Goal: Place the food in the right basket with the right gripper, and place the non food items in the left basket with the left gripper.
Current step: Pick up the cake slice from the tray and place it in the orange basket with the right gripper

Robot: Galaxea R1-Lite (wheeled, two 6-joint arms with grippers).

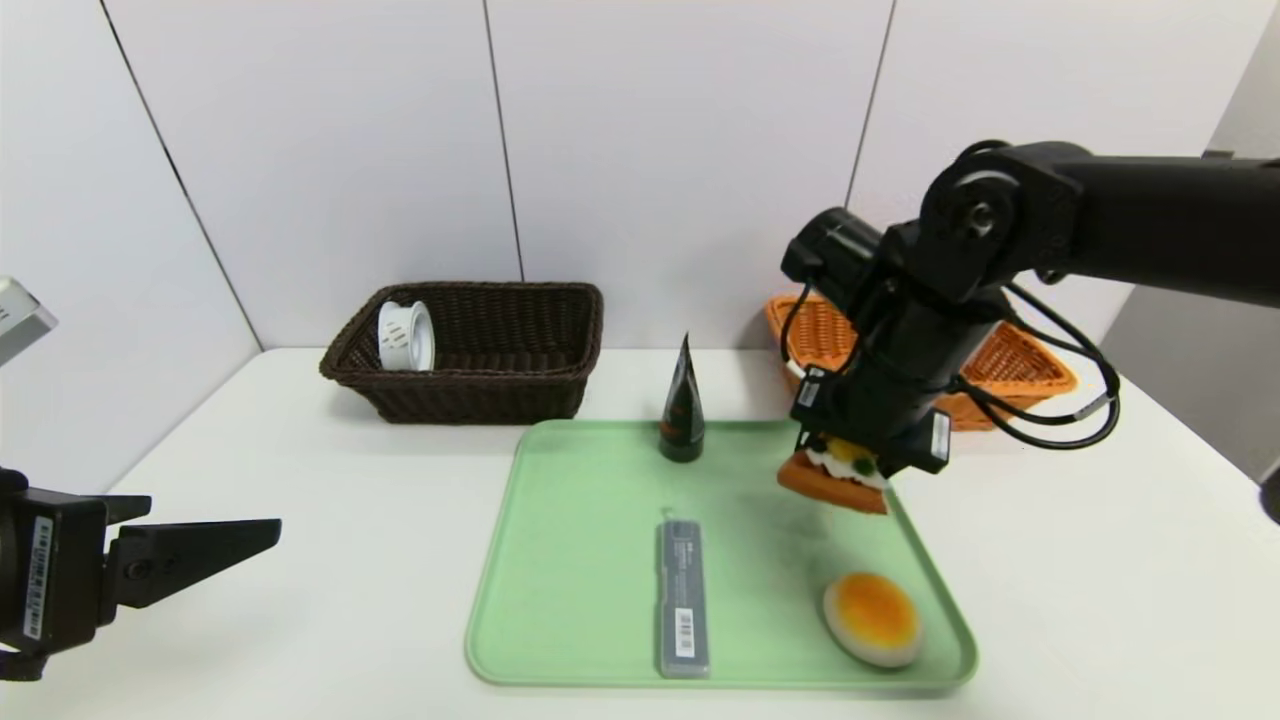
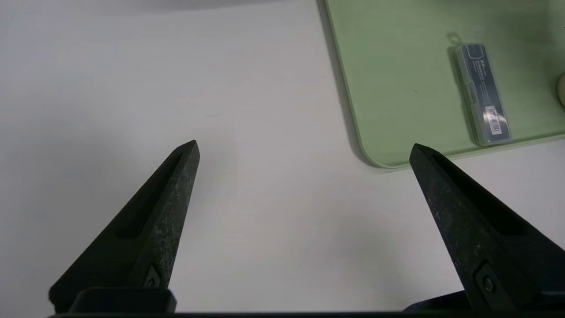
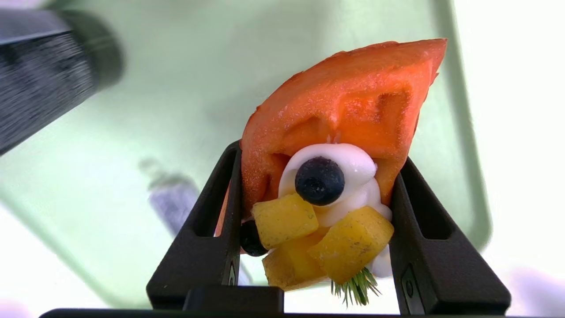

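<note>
Nearest in the head view, the left gripper hangs parked over bare table at about eight o'clock from the green tray, its fingers spread as wide as they go and empty; its wrist view shows both fingers wide apart over the white top with only the tray corner and the grey case beyond.

On the tray's near end lie the grey case, long axis running near to far, and at four o'clock from it the cream bun.

Farther in, the right gripper points steeply down above the tray's right edge, its fingers about half closed on the waffle slice, which is clear of the tray. The right wrist view shows what the head view hides: each finger presses a side of the waffle slice at its cream-and-fruit end, and the pointed end juts out past the fingertips.

The cone tube stands upright at the tray's far edge.

The move ahead, I judge, turns on this: the orange basket lies at about one o'clock from the held slice, farther off and partly hidden behind the right arm, so the carry goes away and rightward, over its rim.

Farthest left, the dark brown basket holds the tape roll
</note>
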